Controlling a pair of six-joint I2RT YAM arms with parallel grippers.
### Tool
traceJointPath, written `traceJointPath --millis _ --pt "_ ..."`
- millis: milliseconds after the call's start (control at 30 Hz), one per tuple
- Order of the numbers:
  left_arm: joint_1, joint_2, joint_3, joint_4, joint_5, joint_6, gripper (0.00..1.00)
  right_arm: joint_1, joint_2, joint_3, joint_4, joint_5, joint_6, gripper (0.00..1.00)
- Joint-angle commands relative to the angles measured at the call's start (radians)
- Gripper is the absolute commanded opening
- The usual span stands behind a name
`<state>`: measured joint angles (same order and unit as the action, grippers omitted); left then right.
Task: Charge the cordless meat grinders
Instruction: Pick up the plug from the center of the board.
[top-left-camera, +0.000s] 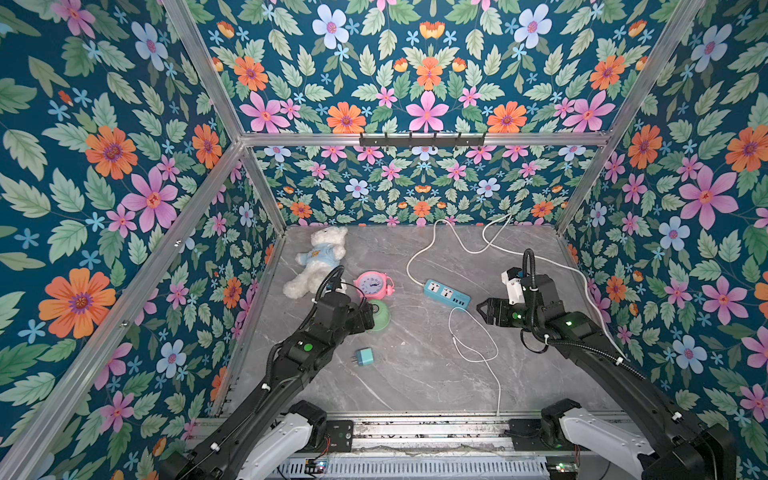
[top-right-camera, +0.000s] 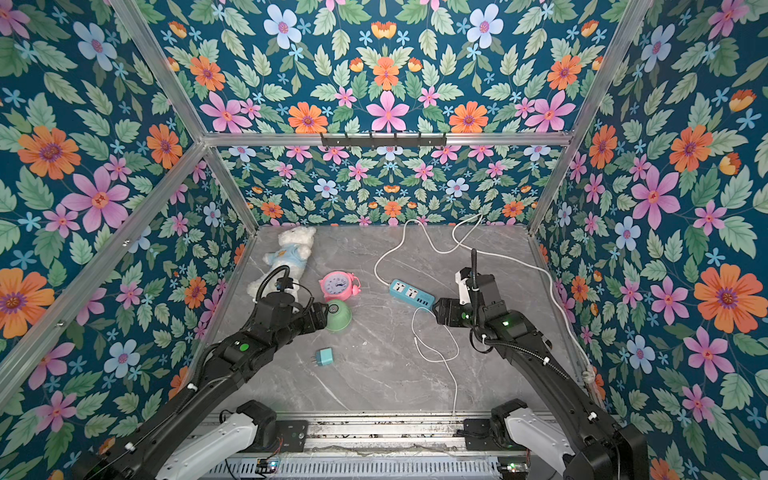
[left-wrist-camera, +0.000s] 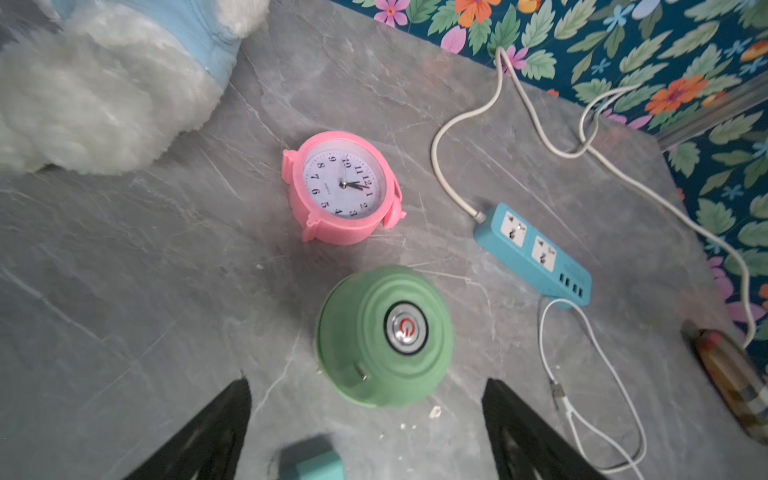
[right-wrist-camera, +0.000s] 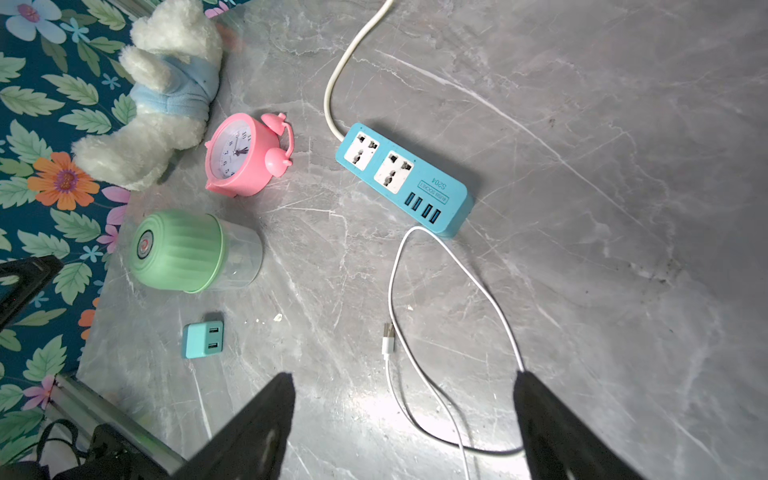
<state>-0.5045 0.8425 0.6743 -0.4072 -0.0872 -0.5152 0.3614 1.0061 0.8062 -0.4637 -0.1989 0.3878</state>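
Furthest out from your left pincer (left-wrist-camera: 365, 379), off to its outer side, lies the white plush bear (left-wrist-camera: 95, 91). That pincer hangs with its jaws spread wide and nothing between them. The mint-green grinder (left-wrist-camera: 384, 336) stands upright on the grey table (left-wrist-camera: 124, 291) just ahead of its fingertips, silver button up, untouched. Beyond the grinder sits the pink alarm clock (left-wrist-camera: 340, 187), near it but apart. The teal plug adapter (top-left-camera: 365, 356) lies on the table behind the pincer, toward the arm bases.

Your right pincer (right-wrist-camera: 404, 373) is likewise wide open and empty. The white USB cable (right-wrist-camera: 490, 299) loops just ahead of it, free plug lying before the gap. Past the loop is the blue power strip (right-wrist-camera: 405, 178) — the cable reaches its USB end, though you cannot tell whether it is plugged in.
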Motion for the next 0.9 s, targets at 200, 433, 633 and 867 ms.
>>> traceJointPath --millis 200,433,633,867 --pt "-0.002 -0.026 0.102 -0.031 0.164 0.536 0.92 0.001 -0.072 -0.001 -0.021 0.007 -0.11 0.84" --pt "-0.002 0.142 0.231 -0.359 0.292 0.925 0.95 0.001 -0.159 -0.015 -0.051 0.04 -0.167 0.85" --pt "-0.003 0.111 0.134 -0.45 0.401 1.053 0.89 0.003 -0.218 -0.042 -0.074 0.047 -0.173 0.85" --pt "-0.002 0.165 -0.065 -0.293 0.301 1.24 0.86 0.002 -0.232 -0.049 -0.062 0.046 -0.199 0.86"
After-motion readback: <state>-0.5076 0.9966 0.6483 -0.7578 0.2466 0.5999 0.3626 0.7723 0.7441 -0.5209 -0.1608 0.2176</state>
